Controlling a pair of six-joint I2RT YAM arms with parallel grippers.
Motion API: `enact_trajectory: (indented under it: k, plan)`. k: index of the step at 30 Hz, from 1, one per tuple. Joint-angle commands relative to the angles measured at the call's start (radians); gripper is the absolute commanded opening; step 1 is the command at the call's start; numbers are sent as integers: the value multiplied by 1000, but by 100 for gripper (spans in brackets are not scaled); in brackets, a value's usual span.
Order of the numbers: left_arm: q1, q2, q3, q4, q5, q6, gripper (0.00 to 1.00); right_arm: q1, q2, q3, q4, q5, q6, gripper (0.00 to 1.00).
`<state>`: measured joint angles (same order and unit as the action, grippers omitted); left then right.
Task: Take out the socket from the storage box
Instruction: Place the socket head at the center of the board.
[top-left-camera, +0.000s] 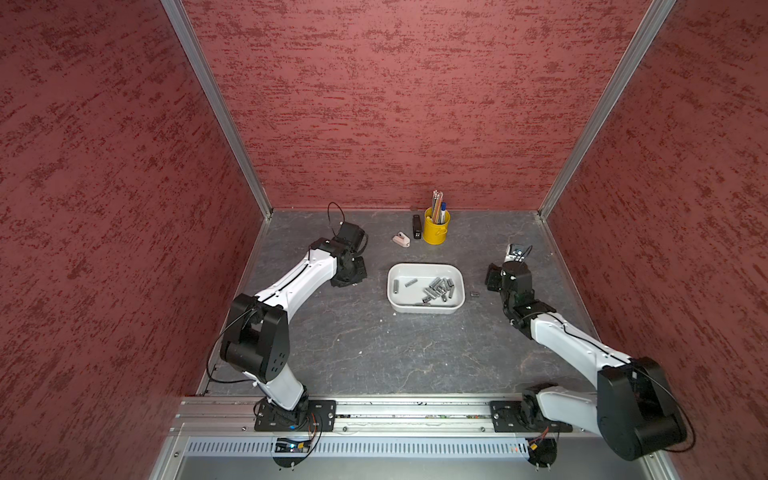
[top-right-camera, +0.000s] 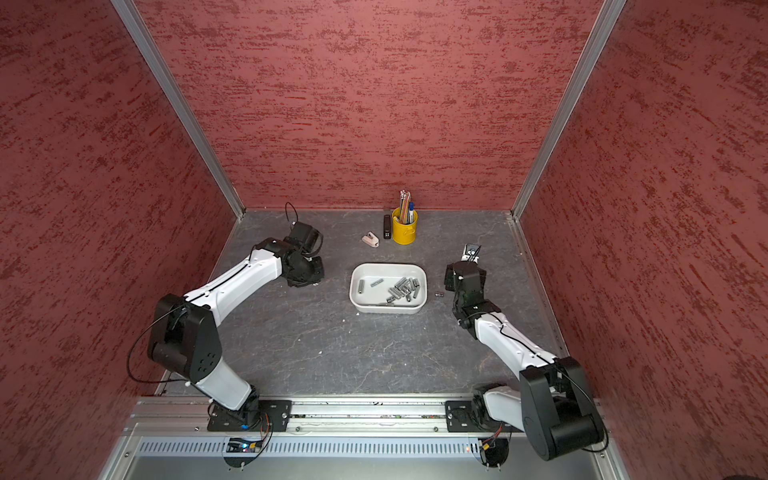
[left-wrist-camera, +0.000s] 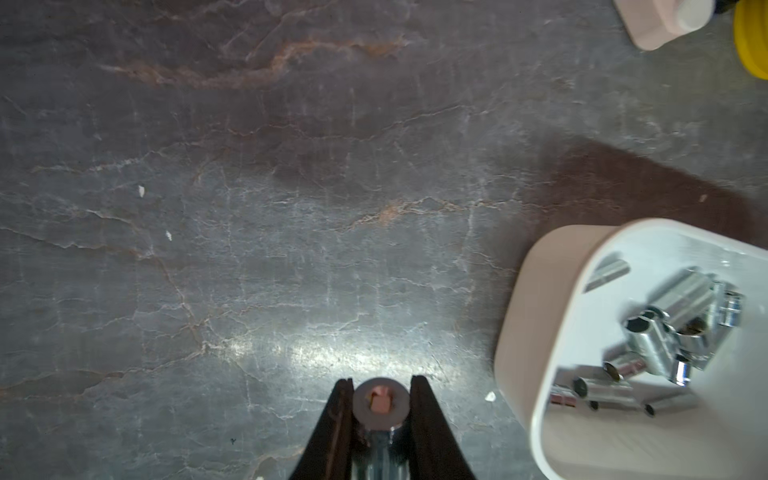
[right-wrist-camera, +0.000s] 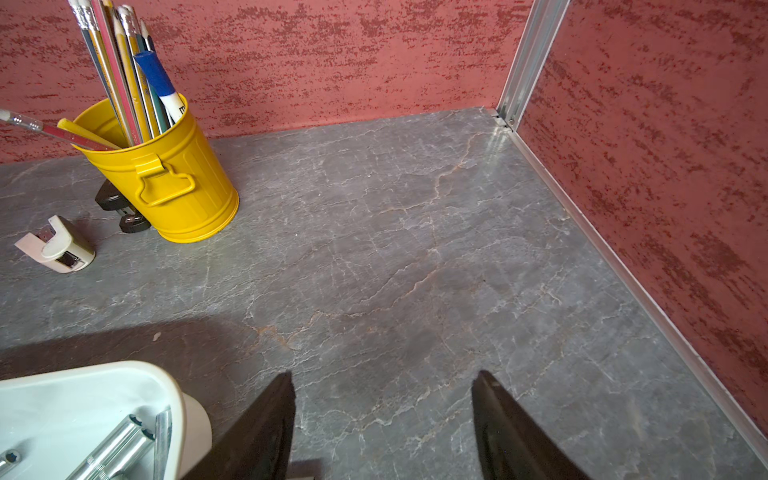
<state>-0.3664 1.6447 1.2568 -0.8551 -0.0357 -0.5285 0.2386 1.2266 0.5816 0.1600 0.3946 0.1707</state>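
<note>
Only in the left wrist view, socket (left-wrist-camera: 380, 402) tight within left tool (left-wrist-camera: 382, 380); right tool (right-wrist-camera: 384, 373) agape.

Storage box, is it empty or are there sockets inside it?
Not empty: a pile of chrome sockets lies inside the storage box. One socket is outside it, held in the fingers of the left gripper.

White storage box (top-left-camera: 424, 309), yellow pen cup (top-left-camera: 435, 232), grey veined table (top-left-camera: 353, 340).
</note>
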Motion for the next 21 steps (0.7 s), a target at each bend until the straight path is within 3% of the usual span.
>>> enact_trajectory:
  k: [1,21]
  plan:
    - [1,1,-64,116,45,4,13,-5,-9,23,7,-8,-7,70]
    - [-24,248,-76,294,79,-45,13,-6,-8,23,5,-8,-8,71]
